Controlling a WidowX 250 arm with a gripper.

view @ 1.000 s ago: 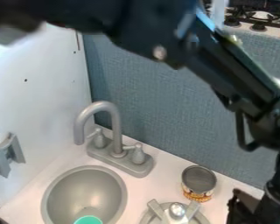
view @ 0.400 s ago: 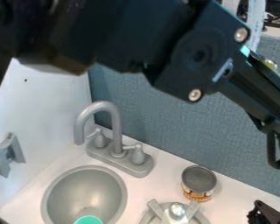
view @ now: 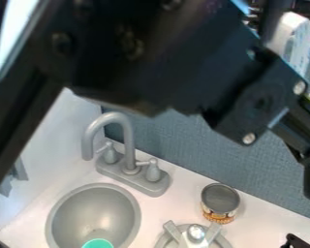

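the dark gripper is mostly cut off at the lower right corner; how far it is open, and whether it holds anything, cannot be told. well to its left, the can stands upright on the surface, near the silver knob. the bottom edge cuts the teal thing in the sink. the arm partly hides the grey bracket.

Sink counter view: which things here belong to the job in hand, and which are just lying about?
Likely in the job, as nearest the gripper:
can
knobbed round thing

Probably just lying about:
faucet
sink
teal thing in the sink
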